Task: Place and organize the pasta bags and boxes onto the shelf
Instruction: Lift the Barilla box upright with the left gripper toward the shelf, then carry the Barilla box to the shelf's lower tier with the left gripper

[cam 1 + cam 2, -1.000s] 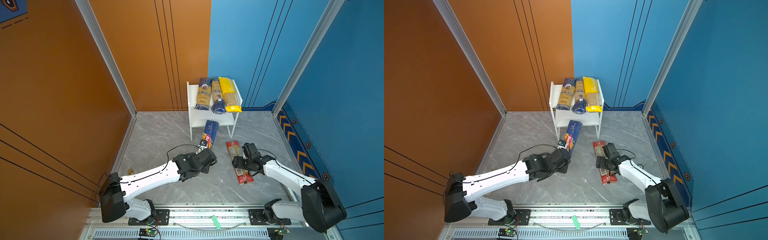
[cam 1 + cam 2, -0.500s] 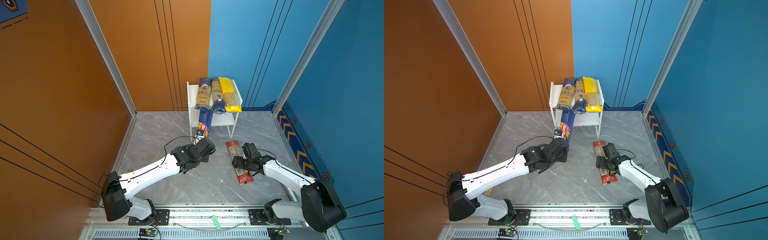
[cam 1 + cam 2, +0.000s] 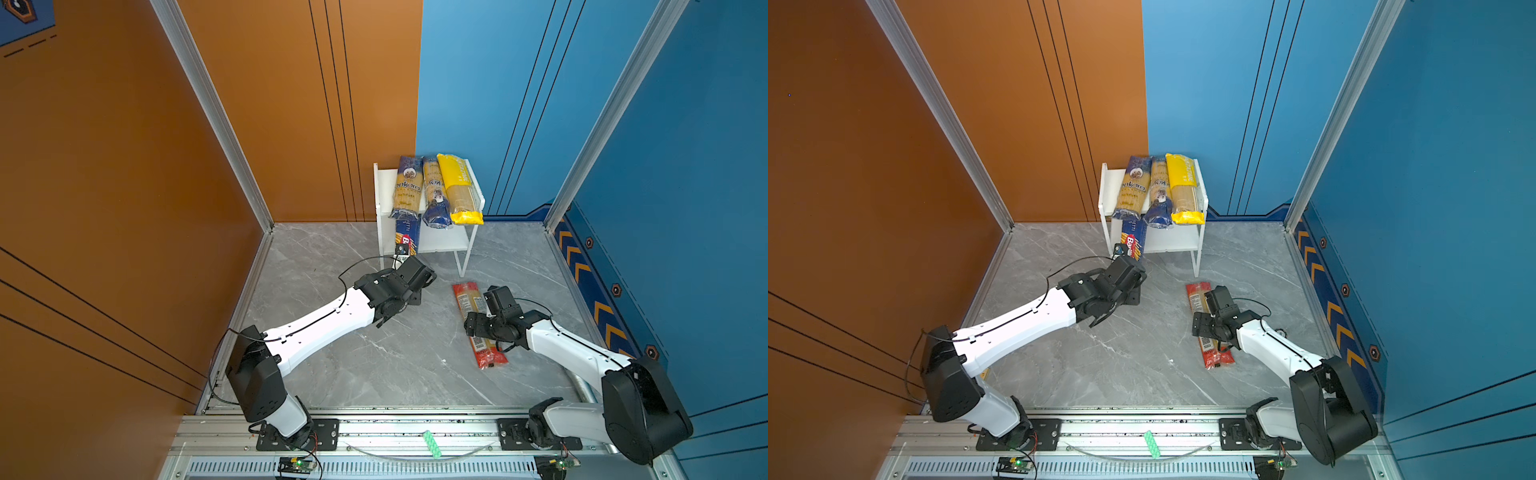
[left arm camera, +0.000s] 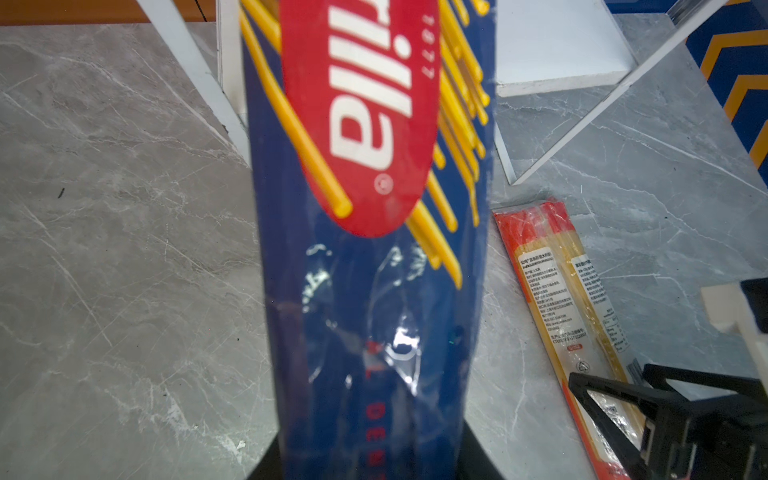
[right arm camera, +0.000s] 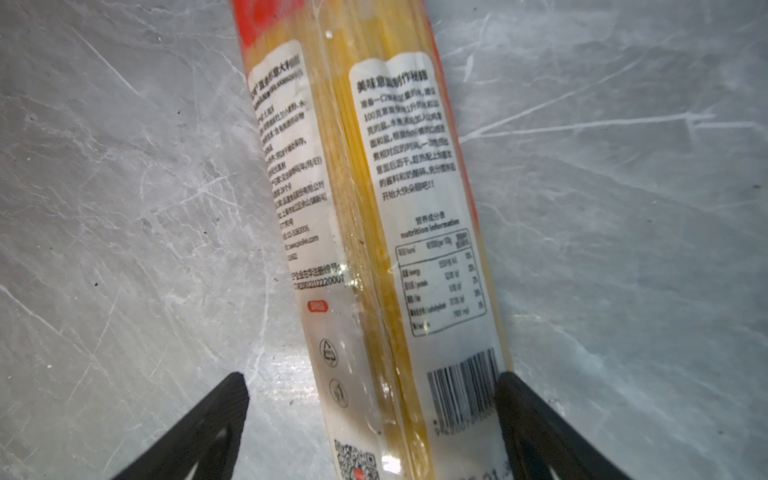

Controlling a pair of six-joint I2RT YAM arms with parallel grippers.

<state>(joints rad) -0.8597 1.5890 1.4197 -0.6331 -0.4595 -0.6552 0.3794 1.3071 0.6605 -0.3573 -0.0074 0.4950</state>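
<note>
Left hand (image 4: 372, 455) grips "Barilla" pack (image 4: 365, 291); shelved pack (image 3: 406, 187) apparently reads "ankara".

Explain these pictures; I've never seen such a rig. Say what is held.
Two white robot arms work on a grey marbled tabletop. Two pictures look down from overhead; the other two come from cameras on each arm's wrist. The white two-tier shelf carries two navy-and-yellow spaghetti packs and a bright yellow pack on top. The left fingers grip a dark blue Barilla pack, aimed at the lower tier. The right fingers stand open astride a clear red-ended spaghetti pack lying on the tabletop.
</note>
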